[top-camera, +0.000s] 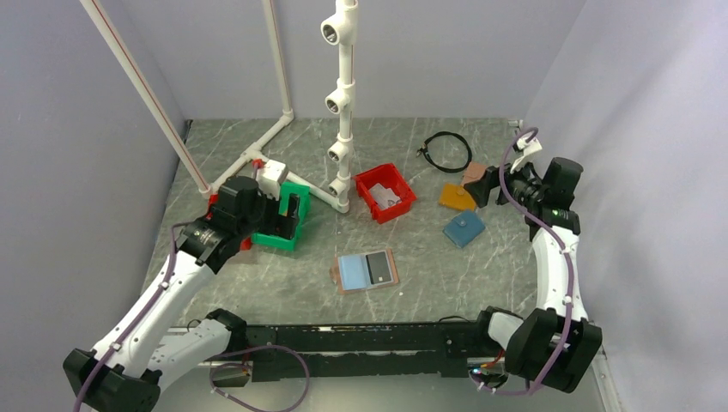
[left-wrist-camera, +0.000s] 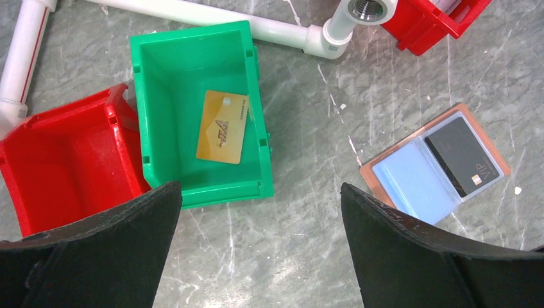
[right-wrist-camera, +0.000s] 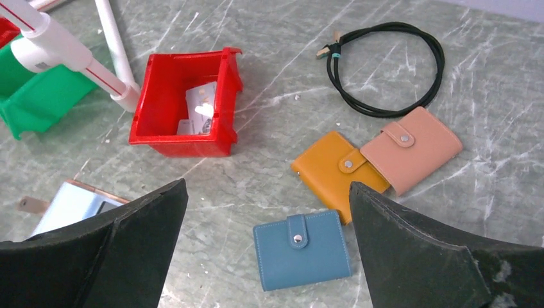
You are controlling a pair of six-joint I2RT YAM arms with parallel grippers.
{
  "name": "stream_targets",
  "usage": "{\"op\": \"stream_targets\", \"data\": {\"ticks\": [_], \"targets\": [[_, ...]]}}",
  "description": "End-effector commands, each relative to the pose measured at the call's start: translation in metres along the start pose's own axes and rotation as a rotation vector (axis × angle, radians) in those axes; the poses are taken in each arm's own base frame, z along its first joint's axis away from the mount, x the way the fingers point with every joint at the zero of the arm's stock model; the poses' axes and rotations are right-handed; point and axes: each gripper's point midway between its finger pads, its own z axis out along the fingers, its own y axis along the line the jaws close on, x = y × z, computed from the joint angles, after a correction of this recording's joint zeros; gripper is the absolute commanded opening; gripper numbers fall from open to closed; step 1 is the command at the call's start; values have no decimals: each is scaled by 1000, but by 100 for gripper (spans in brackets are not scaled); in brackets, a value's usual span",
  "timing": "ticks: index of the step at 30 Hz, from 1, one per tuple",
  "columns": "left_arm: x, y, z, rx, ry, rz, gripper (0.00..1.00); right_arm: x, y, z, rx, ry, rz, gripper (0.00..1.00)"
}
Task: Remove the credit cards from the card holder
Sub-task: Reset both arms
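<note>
Card holder (top-camera: 365,271) lies open flat mid-table, blue lining up, dark card (left-wrist-camera: 463,156) pocketed in one half. Gold card (left-wrist-camera: 222,126) sits in green bin (left-wrist-camera: 144,96); grey-white card (right-wrist-camera: 200,106) in red bin (right-wrist-camera: 173,141). Table (top-camera: 429,257) is bare at holder's 3 and 9 o'clock. My left claw (left-wrist-camera: 260,189) and right claw (right-wrist-camera: 269,186) are both spread wide, gripping nothing.
</note>
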Motion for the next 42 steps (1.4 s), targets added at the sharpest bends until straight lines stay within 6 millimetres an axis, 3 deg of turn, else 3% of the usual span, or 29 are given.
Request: {"op": "stream_targets", "data": {"ticks": [1, 7, 16, 42], "targets": [[-11, -1, -7, 13, -59, 1, 99, -23, -1, -11, 25, -77, -2, 100], [-13, -1, -9, 19, -67, -4, 100, -31, -14, -23, 95, -148, 75, 100], [-13, 0, -10, 17, -74, -7, 100, -37, -32, -26, 196, -204, 195, 100], [-13, 8, -9, -7, -74, -22, 100, -34, -28, -25, 112, -182, 209, 100]]}}
